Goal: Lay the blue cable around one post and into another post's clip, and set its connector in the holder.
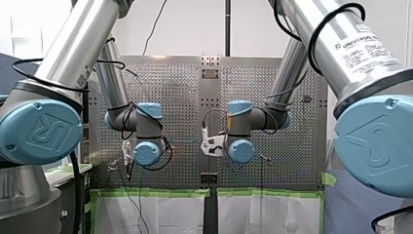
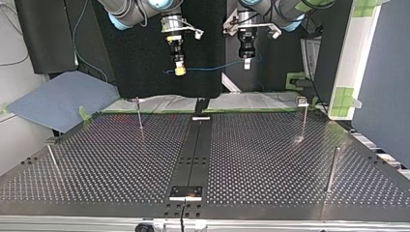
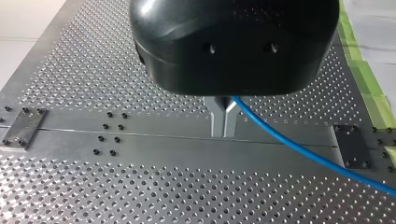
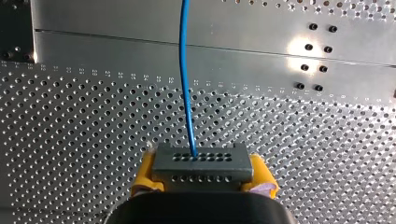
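The blue cable (image 2: 212, 67) hangs stretched between my two grippers, high above the far edge of the perforated table (image 2: 251, 159). My right gripper (image 2: 179, 70), at the top view's left, has yellow pads (image 4: 146, 169) shut on the grey connector (image 4: 201, 163); the cable (image 4: 186, 70) leaves the connector's face and runs straight ahead. My left gripper (image 3: 223, 122) has its metal fingers shut on the cable (image 3: 303, 150), which trails off to one side. In the top view that gripper (image 2: 247, 63) hangs at the right.
Thin posts stand on the table: one at the far left (image 2: 139, 114), one with a clip on top at the far right (image 2: 303, 116), a plain one at the near right (image 2: 332, 169), and a leaning one at the near left (image 2: 52, 158). A black plate (image 2: 185, 192) sits on the centre strip.
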